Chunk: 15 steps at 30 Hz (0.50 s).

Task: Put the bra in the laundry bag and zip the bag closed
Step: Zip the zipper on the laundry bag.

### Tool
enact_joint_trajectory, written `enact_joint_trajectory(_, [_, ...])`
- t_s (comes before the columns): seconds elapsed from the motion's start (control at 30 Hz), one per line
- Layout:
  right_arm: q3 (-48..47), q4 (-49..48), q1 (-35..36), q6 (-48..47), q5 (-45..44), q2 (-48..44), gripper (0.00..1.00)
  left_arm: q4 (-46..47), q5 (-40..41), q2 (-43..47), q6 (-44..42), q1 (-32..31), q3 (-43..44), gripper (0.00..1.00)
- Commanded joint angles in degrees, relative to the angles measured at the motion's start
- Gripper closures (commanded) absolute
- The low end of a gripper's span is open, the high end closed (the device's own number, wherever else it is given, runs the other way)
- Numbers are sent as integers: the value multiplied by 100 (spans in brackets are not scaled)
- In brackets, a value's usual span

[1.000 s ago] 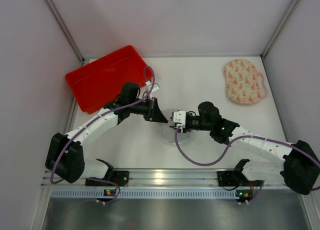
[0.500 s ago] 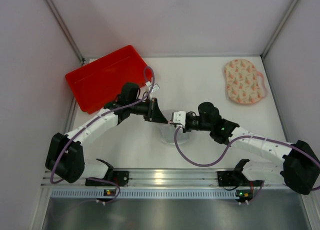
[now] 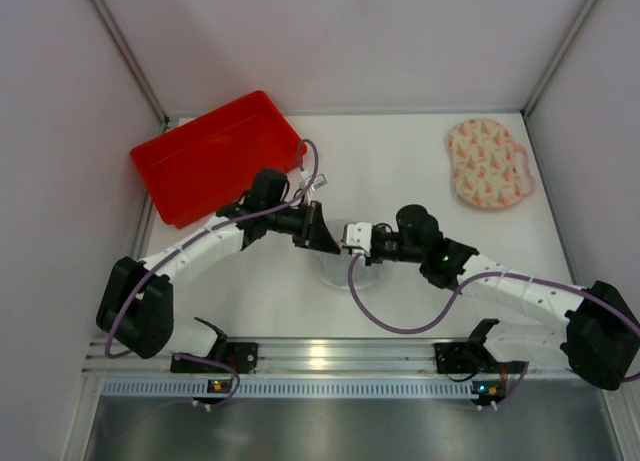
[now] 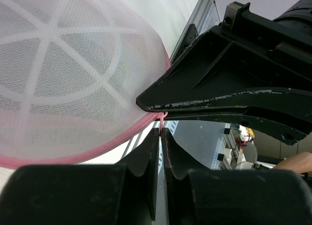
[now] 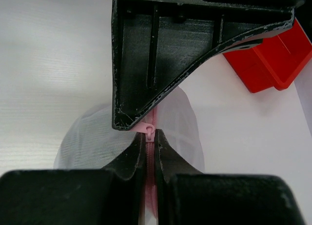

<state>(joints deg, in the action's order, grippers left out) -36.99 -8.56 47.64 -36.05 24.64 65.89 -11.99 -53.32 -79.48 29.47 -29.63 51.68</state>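
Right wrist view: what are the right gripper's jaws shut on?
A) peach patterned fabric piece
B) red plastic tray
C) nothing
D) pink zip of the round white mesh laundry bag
D: the right gripper has its jaws pinched on the pink zip pull at the edge of the round white mesh laundry bag.

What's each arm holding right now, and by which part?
Both hold the laundry bag. The left gripper pinches its pink edging; the right gripper pinches the pink zip by the pull. Both sets of jaws are shut on it.
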Motion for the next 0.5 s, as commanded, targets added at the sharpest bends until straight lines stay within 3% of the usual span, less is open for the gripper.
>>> enact_joint_trajectory(0.0, [-45,-454,149,-24,120,-67,100,276,-109,-50,41,-87,114,88])
enact_joint_trajectory(0.33, [8,-454,255,-51,120,-155,100,276,6,-59,76,-131,184,79])
enact_joint_trajectory(0.47, [52,-454,307,-95,120,-208,100,276,15,-59,76,-122,193,89])
